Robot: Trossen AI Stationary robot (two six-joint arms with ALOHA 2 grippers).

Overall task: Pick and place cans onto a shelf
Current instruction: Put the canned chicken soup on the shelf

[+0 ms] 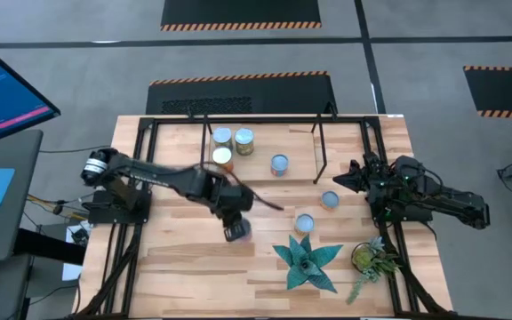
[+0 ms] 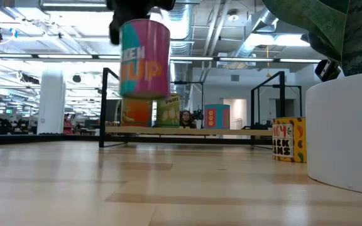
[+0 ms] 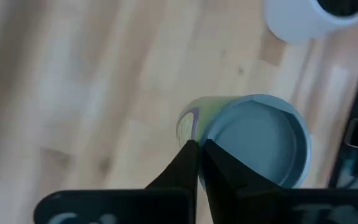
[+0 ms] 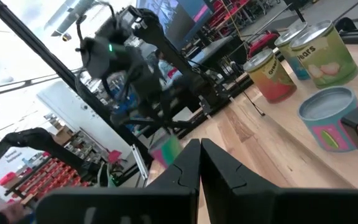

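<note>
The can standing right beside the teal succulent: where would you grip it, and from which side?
Probably from straight above, closing on its round side wall: the can stands upright, and the succulent crowds one side, so keep fingers off it.

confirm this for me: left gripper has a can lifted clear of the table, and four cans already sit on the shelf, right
Right. The left gripper does hold a can clear of the table, as the low view shows. And the high view shows four cans on the shelf.

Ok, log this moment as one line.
left hand: holding pink-labelled cylindrical tin can above table | right hand: parked, shut | black-rod wooden shelf: four cans
</note>
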